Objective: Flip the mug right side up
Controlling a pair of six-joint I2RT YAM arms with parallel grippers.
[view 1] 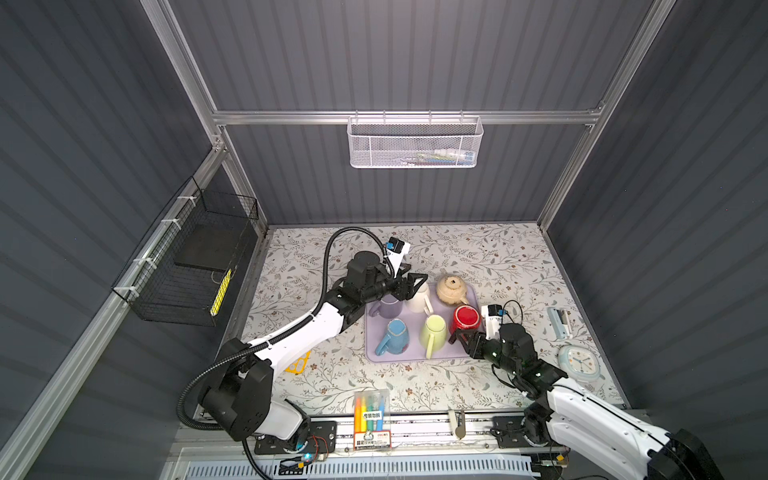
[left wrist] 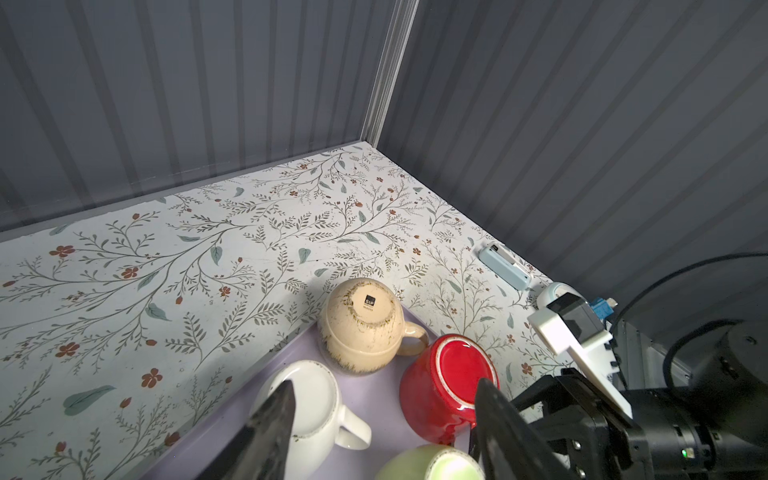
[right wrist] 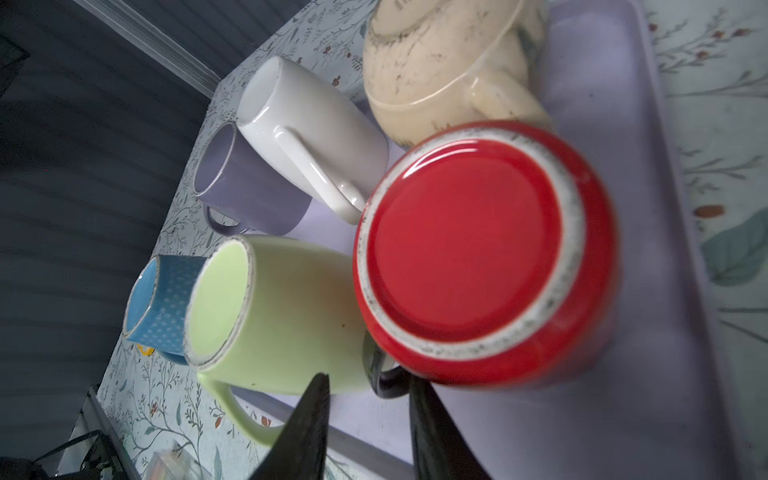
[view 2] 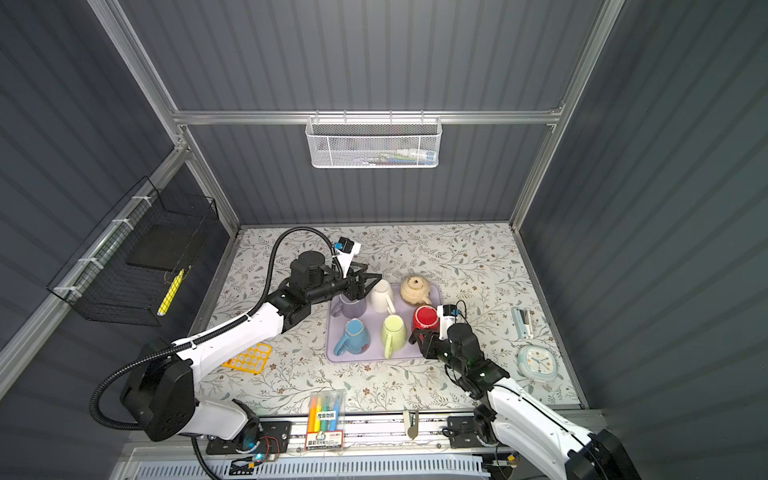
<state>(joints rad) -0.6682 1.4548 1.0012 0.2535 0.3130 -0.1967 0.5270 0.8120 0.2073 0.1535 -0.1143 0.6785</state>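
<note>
We find the right gripper (right wrist: 368, 384) narrowly parted about the dark handle (right wrist: 374, 365) of the red mug (right wrist: 469, 245), which stands inverted on the purple tray (right wrist: 648, 374). The tray also holds a green mug (right wrist: 286, 316), blue mug (right wrist: 166, 299), lilac mug (right wrist: 245, 195), white mug (left wrist: 316, 399) and beige mug (right wrist: 436, 62). Beyond, the left gripper (left wrist: 386, 384) is spread wide over the white mug.

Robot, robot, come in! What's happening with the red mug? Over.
Left gripper open over white mug. Right gripper open at red mug handle. Red mug bottom-up on tray. Green mug close alongside.

You find the tray (view 1: 413, 332) mid-table, six mugs (view 1: 434, 330) on it in two rows of three. Right of it lies the clock (view 1: 579, 362), with the stapler (view 1: 559, 322) behind. The marker pack (view 1: 371, 409) lies at your near edge, the stencil (view 2: 249, 357) left.
</note>
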